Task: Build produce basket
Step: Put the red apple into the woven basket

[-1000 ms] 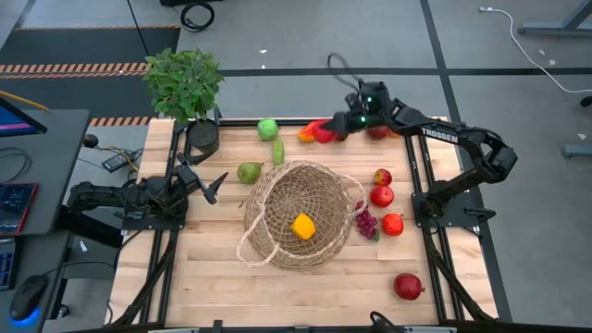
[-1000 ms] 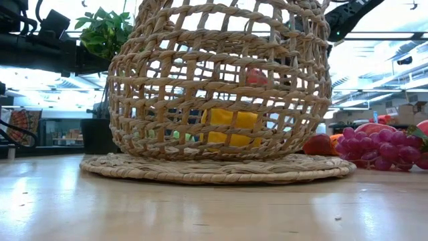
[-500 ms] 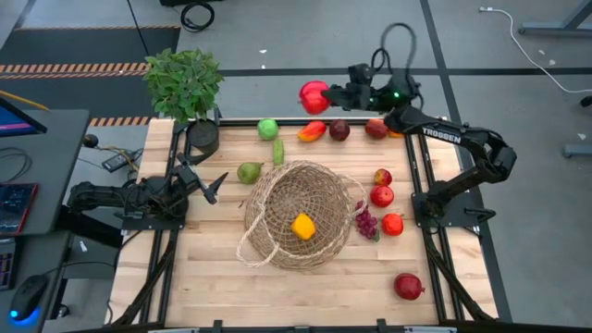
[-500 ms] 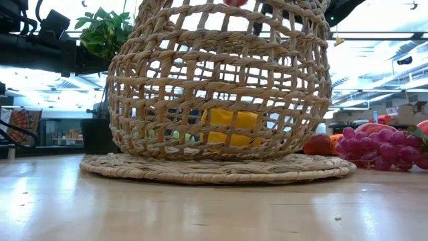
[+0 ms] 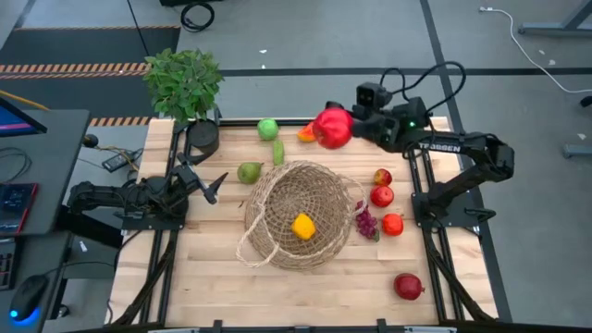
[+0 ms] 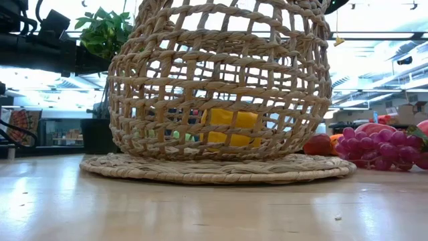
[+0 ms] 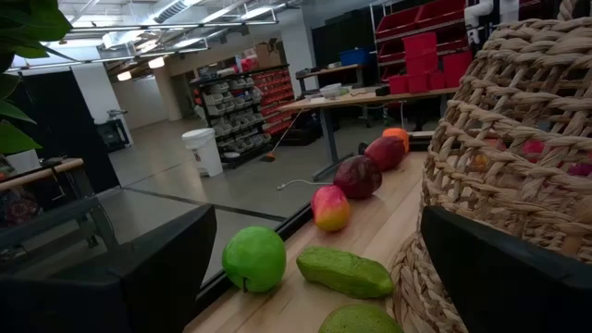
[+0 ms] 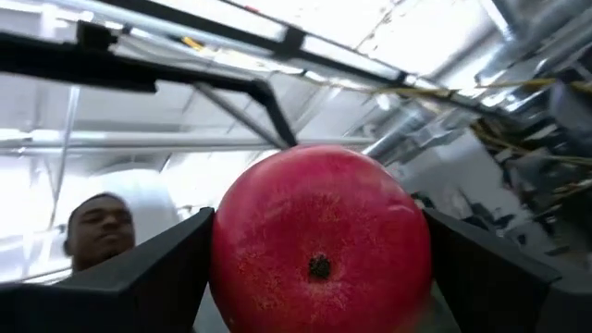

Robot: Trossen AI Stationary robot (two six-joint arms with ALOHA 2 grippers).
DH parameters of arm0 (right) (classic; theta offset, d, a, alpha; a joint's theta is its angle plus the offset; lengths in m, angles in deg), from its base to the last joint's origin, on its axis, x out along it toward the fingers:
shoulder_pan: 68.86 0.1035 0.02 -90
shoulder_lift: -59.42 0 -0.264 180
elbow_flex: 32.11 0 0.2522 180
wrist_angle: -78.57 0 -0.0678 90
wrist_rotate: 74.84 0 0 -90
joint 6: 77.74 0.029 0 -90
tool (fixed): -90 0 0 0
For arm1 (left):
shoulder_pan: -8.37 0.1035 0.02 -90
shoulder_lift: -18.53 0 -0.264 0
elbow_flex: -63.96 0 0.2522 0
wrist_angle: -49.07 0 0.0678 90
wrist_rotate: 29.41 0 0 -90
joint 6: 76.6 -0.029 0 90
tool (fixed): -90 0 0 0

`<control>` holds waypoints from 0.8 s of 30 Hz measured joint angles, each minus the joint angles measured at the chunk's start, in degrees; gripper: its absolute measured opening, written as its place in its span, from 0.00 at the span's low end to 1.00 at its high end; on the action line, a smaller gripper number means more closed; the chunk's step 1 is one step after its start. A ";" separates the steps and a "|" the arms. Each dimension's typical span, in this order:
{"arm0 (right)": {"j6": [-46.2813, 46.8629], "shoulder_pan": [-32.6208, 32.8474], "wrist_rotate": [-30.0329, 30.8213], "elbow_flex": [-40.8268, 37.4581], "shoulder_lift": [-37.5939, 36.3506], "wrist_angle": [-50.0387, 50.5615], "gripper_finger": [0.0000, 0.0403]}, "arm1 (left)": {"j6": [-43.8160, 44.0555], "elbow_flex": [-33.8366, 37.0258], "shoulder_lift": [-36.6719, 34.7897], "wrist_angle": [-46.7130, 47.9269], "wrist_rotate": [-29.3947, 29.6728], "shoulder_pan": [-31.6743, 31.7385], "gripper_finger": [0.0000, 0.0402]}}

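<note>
While the right gripper [image 5: 344, 127] clamps a red apple [image 5: 331, 129] above the table's far edge, the basket [image 5: 298, 215] sits mid-table holding a yellow pepper [image 5: 302, 226]. Beside the green pear [image 5: 249, 172], the left gripper [image 5: 212, 186] waits with fingers spread wide.

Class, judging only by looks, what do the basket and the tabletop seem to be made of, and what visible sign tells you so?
Basket: looks like woven wicker or similar plant fibre, tan and matte; the open lattice of twisted strands lets the yellow piece inside show through.
Tabletop: apparently pale wood with a smooth finish; parallel plank seams and grain lines show.
</note>
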 joint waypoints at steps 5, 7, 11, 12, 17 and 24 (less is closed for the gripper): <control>-2.58 2.67 0.06 0.00 0.02 0.27 0.91 | 0.00 0.00 0.01 0.00 0.00 0.01 0.97; -2.56 3.63 0.03 0.00 0.02 0.70 0.91 | 0.02 0.00 0.00 0.00 -0.01 0.00 0.97; -5.57 6.01 0.00 1.66 0.02 10.48 0.91 | 0.02 0.00 0.00 0.00 0.00 0.02 0.97; -7.87 6.62 0.00 3.30 0.06 16.10 0.91 | 0.00 0.00 0.00 0.00 0.00 0.01 0.97; -28.47 9.49 1.90 16.59 0.13 54.43 0.91 | 0.00 0.00 0.02 0.00 0.00 0.00 0.97; -43.85 12.95 11.30 28.28 3.82 85.51 0.92 | 0.02 0.01 0.02 -0.10 0.01 0.00 0.97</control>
